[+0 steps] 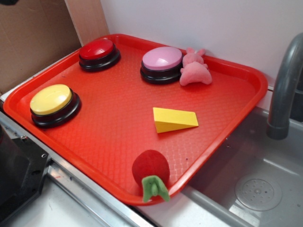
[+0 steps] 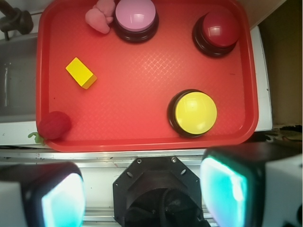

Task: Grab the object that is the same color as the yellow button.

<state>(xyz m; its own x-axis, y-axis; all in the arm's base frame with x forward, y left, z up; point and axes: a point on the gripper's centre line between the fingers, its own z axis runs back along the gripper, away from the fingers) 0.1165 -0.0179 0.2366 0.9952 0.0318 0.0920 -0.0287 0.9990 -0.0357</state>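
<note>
Wedge, yellow, matte, lies on the tray's red textured floor, right of centre in the exterior view, thin end pointing toward the sink. Nothing touches it.

Tray sits beside the sink; grey faucet stands at the sink's far side.

Three round buttons on black bases: yellow button near the tray's left edge, well apart from the wedge; red button at the far corner; pink button along the far rim.

Pink plush rests just beside the pink button. Red strawberry toy with green leaves sits at the near rim, leaves overhanging.

Gripper, wrist view only: fingers spread wide apart, empty, off the tray's edge, high above it.
</note>
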